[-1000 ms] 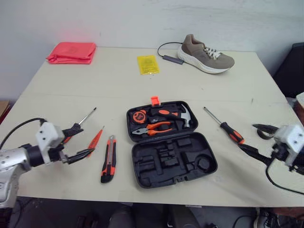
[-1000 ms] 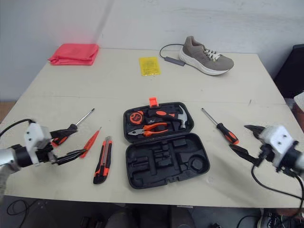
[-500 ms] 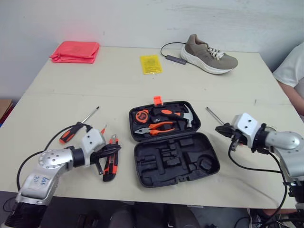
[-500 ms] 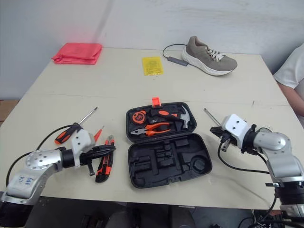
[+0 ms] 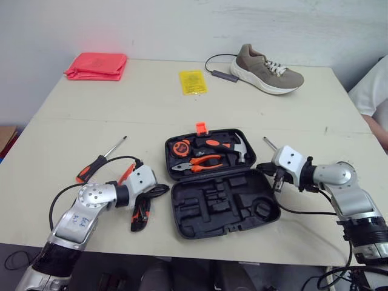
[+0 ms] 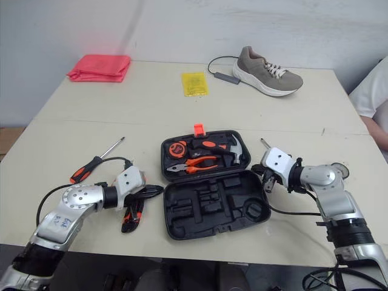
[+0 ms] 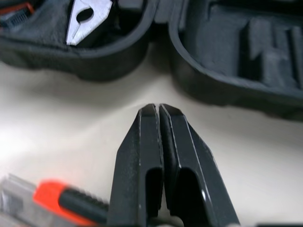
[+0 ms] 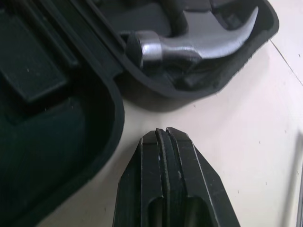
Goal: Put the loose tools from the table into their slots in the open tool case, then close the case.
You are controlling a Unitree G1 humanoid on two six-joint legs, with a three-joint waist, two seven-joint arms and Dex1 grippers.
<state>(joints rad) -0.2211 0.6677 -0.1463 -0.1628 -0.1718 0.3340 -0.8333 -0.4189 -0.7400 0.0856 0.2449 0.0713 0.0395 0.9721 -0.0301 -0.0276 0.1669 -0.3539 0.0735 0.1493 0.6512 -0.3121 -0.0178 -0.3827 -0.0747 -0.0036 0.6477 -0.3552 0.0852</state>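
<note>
While the tool case (image 5: 206, 207) lies open at the middle of the surface (image 5: 151, 115), you have a gripper low on either side of it, each near one end of the hinge line.

Your left gripper (image 7: 158, 108) is clenched on nothing, its fingers pressed flat together. Its tip points at the gap between the two halves of the case and stands just short of the case wall. The utility knife (image 5: 140, 215) lies on the surface right beside this gripper, on the near side. A small red screwdriver (image 5: 126, 174) shows partly behind it. The larger screwdriver (image 5: 97, 162), with a black and orange handle, lies further to the left, well apart from the case.

Your right gripper (image 8: 164, 132) is also clenched and empty. Its tip is close to the case's right wall, just outside the hammer (image 8: 199, 45) seated in the far half. Just behind it the bare shaft of another screwdriver (image 5: 268, 143) shows on the surface; its handle is hidden.

You can see the pliers (image 5: 197, 163) and tape measure (image 5: 179, 148) seated in the far half, and the near half holds only empty moulded slots.

At the far side of the surface lie a shoe (image 5: 267, 68), a yellow packet (image 5: 192, 82) and a red cloth (image 5: 96, 65). A person's white sleeve (image 5: 373, 91) shows at the right edge.
</note>
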